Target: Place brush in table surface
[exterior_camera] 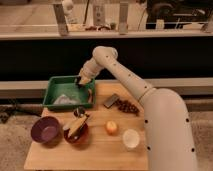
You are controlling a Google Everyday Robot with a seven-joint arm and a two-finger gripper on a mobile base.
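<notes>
My gripper point(81, 80) hangs over the back right corner of the green bin, pointing down and to the left. It is shut on a small dark stubby thing, the brush point(79, 79), which is mostly hidden by the fingers. The brush is held above the bin's floor and is not touching the table. The table surface point(105, 147) is a light tan wooden top that stretches in front of and to the right of the bin.
On the table stand a green bin point(56, 86) with a pale item inside, a purple bowl point(46, 130), a dark red bowl point(77, 131) holding objects, an orange fruit point(111, 127), a white cup point(131, 138), a flat grey block point(111, 101) and a grape cluster point(128, 106).
</notes>
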